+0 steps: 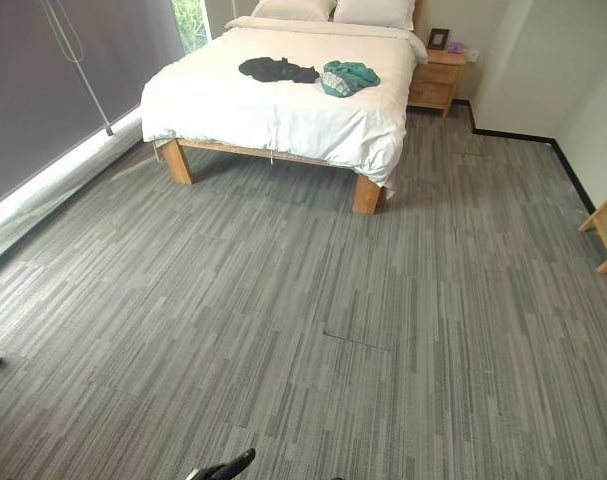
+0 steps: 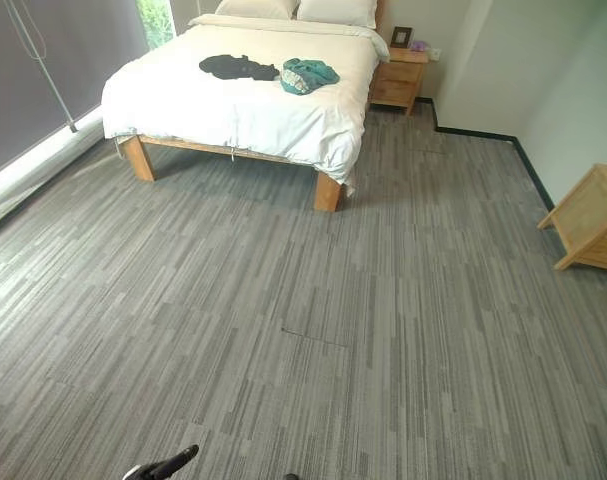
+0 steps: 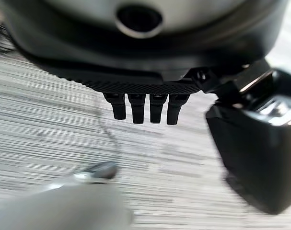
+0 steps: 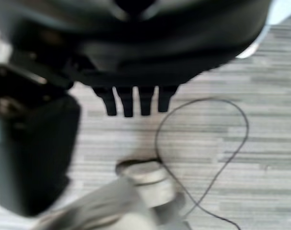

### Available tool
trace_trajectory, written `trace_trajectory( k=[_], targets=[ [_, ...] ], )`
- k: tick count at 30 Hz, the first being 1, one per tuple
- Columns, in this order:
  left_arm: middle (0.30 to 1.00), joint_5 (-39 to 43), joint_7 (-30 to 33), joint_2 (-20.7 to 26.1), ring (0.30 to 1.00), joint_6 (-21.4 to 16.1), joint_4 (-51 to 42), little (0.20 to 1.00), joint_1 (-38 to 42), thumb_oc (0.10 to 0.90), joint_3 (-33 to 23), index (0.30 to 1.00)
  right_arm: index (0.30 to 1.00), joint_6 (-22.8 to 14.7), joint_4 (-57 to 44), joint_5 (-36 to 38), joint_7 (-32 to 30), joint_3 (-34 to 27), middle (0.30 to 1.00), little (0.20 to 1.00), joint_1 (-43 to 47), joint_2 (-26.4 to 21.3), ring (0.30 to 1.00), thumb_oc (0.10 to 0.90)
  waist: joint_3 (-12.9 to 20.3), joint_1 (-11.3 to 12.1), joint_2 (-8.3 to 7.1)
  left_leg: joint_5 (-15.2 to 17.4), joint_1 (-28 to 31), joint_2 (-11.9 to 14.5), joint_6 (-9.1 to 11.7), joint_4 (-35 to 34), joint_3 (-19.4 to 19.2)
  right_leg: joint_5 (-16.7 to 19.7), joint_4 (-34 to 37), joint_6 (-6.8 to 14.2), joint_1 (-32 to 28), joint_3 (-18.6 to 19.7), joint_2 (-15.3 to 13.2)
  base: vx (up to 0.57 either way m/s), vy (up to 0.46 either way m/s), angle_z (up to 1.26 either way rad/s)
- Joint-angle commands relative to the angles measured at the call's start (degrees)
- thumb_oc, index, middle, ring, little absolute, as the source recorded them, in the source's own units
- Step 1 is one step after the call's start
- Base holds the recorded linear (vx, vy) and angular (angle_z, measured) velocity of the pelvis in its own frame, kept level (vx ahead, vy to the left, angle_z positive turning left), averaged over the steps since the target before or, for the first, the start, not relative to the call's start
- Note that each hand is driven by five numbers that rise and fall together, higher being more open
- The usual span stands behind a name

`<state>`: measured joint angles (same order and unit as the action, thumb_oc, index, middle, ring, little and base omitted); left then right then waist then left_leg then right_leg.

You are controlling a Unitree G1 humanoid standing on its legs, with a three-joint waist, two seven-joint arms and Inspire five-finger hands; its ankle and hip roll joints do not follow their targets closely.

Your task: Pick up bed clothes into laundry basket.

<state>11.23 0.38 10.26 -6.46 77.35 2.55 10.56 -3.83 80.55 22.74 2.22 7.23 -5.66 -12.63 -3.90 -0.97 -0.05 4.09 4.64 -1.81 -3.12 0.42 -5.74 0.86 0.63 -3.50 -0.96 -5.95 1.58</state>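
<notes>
A black garment (image 1: 277, 69) and a teal garment (image 1: 348, 77) lie side by side on the white bed (image 1: 283, 115) at the far end of the room, well away from both hands. My left hand (image 1: 228, 468) peeks in at the lower edge of the left eye view, over the floor. In the left wrist view its fingers (image 3: 145, 108) hang straight with nothing in them. My right hand (image 4: 150, 48) also hangs above the floor, its fingers (image 4: 133, 103) straight and holding nothing.
Grey striped carpet (image 1: 333, 330) stretches between me and the bed. A wooden nightstand (image 1: 438, 80) stands right of the bed. Low wooden furniture (image 2: 593, 215) sits by the right wall. A grey blind (image 1: 53, 90) covers the left wall. Two pillows (image 1: 333, 10) lie at the headboard.
</notes>
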Motion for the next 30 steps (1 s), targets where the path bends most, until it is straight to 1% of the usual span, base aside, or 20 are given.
trace_trajectory(
  k=[1, 5, 6, 7, 8, 10, 11, 13, 15, 16, 17, 19, 20, 21, 23, 24, 27, 28, 29, 30],
  targets=[
    [0.9, 0.3, -0.1, -0.3, 0.9, -1.3, 2.8, 0.9, 2.5, 0.8, -0.1, 0.9, 0.9, -1.4, 3.1, -1.0, 0.2, -0.5, 0.9, 0.9, 2.7, -0.6, 0.9, 0.8, 0.7, -0.1, -1.77, -5.4, 0.3, 2.8, 5.2, -5.4, 1.1, 0.9, 3.4, 10.1, -3.7, 4.1, -6.4, 0.02, -0.01, 0.07],
    [0.9, -1.6, -0.1, 0.2, 0.9, -1.6, 3.1, 0.9, 2.2, 0.8, 0.4, 0.9, 0.9, -1.2, 4.1, -1.6, 0.1, -0.6, 0.9, 0.9, 2.7, -0.8, 0.9, 0.8, 1.0, 0.0, -1.78, -5.2, 0.6, 2.9, 5.3, -5.4, 1.4, 0.7, 3.5, 10.1, -4.0, 3.7, -6.4, 0.01, -0.008, 0.05],
    [0.9, -1.7, -0.2, 0.5, 0.9, -1.5, 3.2, 0.9, 2.3, 0.8, 0.5, 0.9, 0.9, -1.2, 4.2, -1.2, 0.0, -0.9, 0.9, 0.9, 3.0, -1.1, 0.9, 0.8, 1.1, 0.0, -1.76, -5.2, 0.6, 3.0, 5.3, -5.4, 1.4, 0.7, 3.5, 10.1, -4.1, 3.6, -6.3, 0.0, 0.0, 0.0],
    [0.9, -0.9, -0.9, 1.2, 0.9, -1.5, 2.5, 0.9, 3.0, 0.8, 1.0, 0.9, 0.9, -1.6, 3.2, 0.8, 0.0, -1.6, 0.9, 0.9, 4.1, -1.9, 0.9, 0.8, 1.3, -0.1, -1.68, -5.3, 0.7, 3.1, 5.4, -5.4, 1.4, 0.6, 3.4, 10.1, -4.2, 3.6, -6.3, 0.0, 0.0, 0.0],
    [0.9, -0.9, -0.9, 1.2, 0.9, -1.5, 2.5, 0.9, 3.0, 0.8, 1.0, 0.9, 0.9, -1.6, 3.2, 0.8, 0.0, -1.6, 0.9, 0.9, 4.1, -1.9, 0.9, 0.8, 1.3, -0.1, -1.68, -5.3, 0.7, 3.1, 5.4, -5.4, 1.4, 0.6, 3.4, 10.1, -4.2, 3.6, -6.3, 0.0, 0.0, 0.0],
    [0.9, -2.6, -3.0, 2.3, 0.9, -2.1, -1.8, 0.9, 4.7, 0.8, 5.2, 0.9, 0.9, -2.5, -0.4, 3.2, 0.3, -1.9, 0.9, 0.9, 5.9, -3.6, 0.9, 0.8, 1.4, -0.5, -1.53, -5.2, 0.8, 3.2, 5.5, -5.4, 1.2, 0.5, 3.3, 10.2, -4.1, 3.9, -6.2, -0.02, 0.003, 0.0],
    [0.9, -4.9, -3.9, 3.7, 0.9, -2.6, -5.1, 0.9, 5.5, 0.8, 8.5, 0.9, 0.9, -2.9, -3.6, 3.6, 0.4, -1.5, 0.9, 0.9, 6.6, -4.9, 0.9, 0.8, 1.4, -0.8, -1.4, -5.3, 0.7, 3.3, 5.6, -5.4, 1.1, 0.6, 3.2, 10.2, -4.0, 4.1, -6.1, -0.04, 0.012, 0.0],
    [0.9, -7.0, -4.8, 6.1, 0.9, -3.2, -10.4, 0.9, 7.5, 0.8, 12.3, 0.9, 0.9, -3.6, -8.4, 4.6, 0.5, -1.2, 0.9, 0.9, 8.0, -6.6, 0.9, 0.8, 1.3, -1.0, -1.22, -5.3, 0.8, 3.3, 5.7, -5.4, 0.9, 0.6, 3.0, 10.3, -3.9, 4.3, -6.0, -0.04, 0.013, -0.03],
    [0.9, -5.2, -4.5, 8.5, 0.9, -3.6, -16.5, 0.9, 9.4, 0.8, 13.0, 0.9, 0.9, -4.3, -18.2, 4.8, 0.0, -0.8, 0.9, 0.9, 8.7, -9.0, 0.9, 0.8, 1.4, -1.2, -1.18, -5.5, 0.7, 3.3, 5.7, -5.4, 0.8, 0.6, 2.8, 10.4, -3.6, 4.3, -5.9, -0.04, 0.008, -0.03],
    [0.9, -3.8, -2.7, 10.5, 0.9, -3.8, -24.0, 0.9, 10.1, 0.8, 11.6, 0.9, 0.9, -5.1, -30.5, 4.3, -1.3, -2.3, 0.9, 0.9, 7.5, -11.2, 0.9, 0.8, 1.2, -1.4, -1.04, -5.8, 0.5, 3.4, 5.7, -5.4, 0.8, 0.6, 2.4, 10.5, -3.2, 4.3, -5.9, -0.04, 0.006, -0.03],
    [0.9, -3.7, -2.7, 10.6, 0.9, -3.7, -24.1, 0.9, 10.1, 0.8, 11.6, 0.9, 0.9, -5.0, -30.7, 4.3, -1.4, -2.4, 0.9, 0.9, 7.3, -11.1, 0.9, 0.8, 1.2, -1.4, -1.05, -5.8, 0.5, 3.4, 5.7, -5.4, 0.8, 0.6, 2.4, 10.5, -3.2, 4.3, -5.9, -0.04, 0.011, -0.04],
    [0.9, 0.8, -0.3, 12.4, 0.9, -4.2, -33.1, 0.9, 9.7, 0.8, 7.6, 0.9, 0.9, -6.0, -45.1, 4.7, -1.9, -5.5, 0.9, 0.9, 4.3, -12.4, 0.9, 0.8, 1.1, -1.6, -0.99, -5.9, 0.4, 3.4, 5.7, -5.4, 0.7, 0.6, 2.2, 10.6, -3.0, 4.2, -5.9, 0.0, 0.0, 0.0],
    [0.9, 3.5, 0.0, 12.3, 0.9, -4.4, -35.3, 0.9, 9.3, 0.8, 6.3, 0.9, 0.9, -6.6, -48.1, 4.5, -2.2, -6.6, 0.9, 0.9, 3.5, -12.6, 0.9, 0.8, 1.0, -1.6, -1.0, -5.9, 0.4, 3.4, 5.7, -5.4, 0.7, 0.7, 2.1, 10.6, -3.0, 4.2, -5.9, 0.0, 0.0, 0.0],
    [0.9, 8.0, 1.5, 12.7, 0.9, -5.0, -42.8, 0.9, 8.4, 0.8, 3.0, 0.9, 0.9, -7.8, -55.1, 3.3, -3.0, -8.8, 0.9, 0.9, 2.3, -12.9, 0.9, 0.8, 0.6, -1.7, -1.03, -5.7, 0.7, 3.3, 5.6, -5.4, 0.8, 0.6, 2.2, 10.6, -3.3, 4.1, -6.0, 0.0, 0.0, 0.0],
    [0.9, 6.4, 2.2, 13.9, 0.9, -5.6, -51.1, 0.9, 6.7, 0.8, 0.3, 0.9, 0.9, -8.8, -61.1, 1.5, -3.1, -11.2, 0.9, 0.9, 0.6, -12.9, 0.9, 0.8, 0.6, -1.8, -1.04, -5.6, 0.6, 3.4, 5.5, -5.4, 0.8, 0.6, 2.2, 10.5, -3.1, 4.2, -6.0, 0.0, 0.0, 0.0],
    [0.9, 6.2, 2.5, 14.4, 0.9, -6.2, -55.1, 0.9, 5.2, 0.8, -1.3, 0.9, 0.9, -9.7, -63.0, 0.8, -3.1, -12.3, 0.9, 0.9, -0.1, -12.4, 0.9, 0.8, 0.6, -1.8, -0.98, -5.4, 0.7, 3.5, 5.4, -5.4, 0.7, 0.5, 2.3, 10.4, -3.2, 4.2, -6.0, 0.0, 0.0, 0.0],
    [0.9, 7.1, 3.6, 13.4, 0.9, -6.0, -56.7, 0.9, 3.3, 0.8, -3.1, 0.9, 0.9, -10.5, -60.9, -0.6, -4.2, -12.4, 0.9, 0.9, -0.1, -11.6, 0.9, 0.8, 0.6, -1.8, -1.01, -5.1, 1.0, 3.5, 5.3, -5.4, 0.6, 0.4, 2.2, 10.3, -3.4, 4.5, -6.0, 0.04, 0.007, -0.04],
    [0.9, 7.9, 4.6, 12.2, 0.9, -5.8, -56.3, 0.9, 2.6, 0.8, -3.6, 0.9, 0.9, -10.8, -58.9, -1.9, -5.3, -12.2, 0.9, 0.9, 0.1, -11.2, 0.9, 0.8, 0.6, -1.8, -1.02, -5.0, 1.1, 3.5, 5.3, -5.4, 0.5, 0.3, 2.3, 10.3, -3.5, 4.5, -6.0, 0.03, 0.008, -0.04],
    [0.9, 9.5, 6.1, 9.9, 0.9, -4.7, -56.4, 0.9, 1.4, 0.8, -4.8, 0.9, 0.9, -10.0, -56.8, -3.9, -7.6, -11.2, 0.9, 0.9, 0.4, -10.4, 0.9, 0.8, 0.2, -1.9, -0.9, -4.8, 1.1, 3.5, 5.2, -5.4, 0.4, 0.4, 2.5, 10.2, -3.5, 4.9, -6.0, 0.03, 0.008, -0.03],
    [0.9, 9.5, 6.2, 9.9, 0.9, -4.7, -56.5, 0.9, 1.3, 0.8, -4.8, 0.9, 0.9, -10.0, -56.8, -3.9, -7.7, -11.2, 0.9, 0.9, 0.4, -10.4, 0.9, 0.8, 0.2, -2.0, -0.88, -4.8, 1.2, 3.5, 5.2, -5.4, 0.3, 0.4, 2.5, 10.2, -3.5, 4.9, -6.0, 0.04, 0.009, -0.03]
  ],
)
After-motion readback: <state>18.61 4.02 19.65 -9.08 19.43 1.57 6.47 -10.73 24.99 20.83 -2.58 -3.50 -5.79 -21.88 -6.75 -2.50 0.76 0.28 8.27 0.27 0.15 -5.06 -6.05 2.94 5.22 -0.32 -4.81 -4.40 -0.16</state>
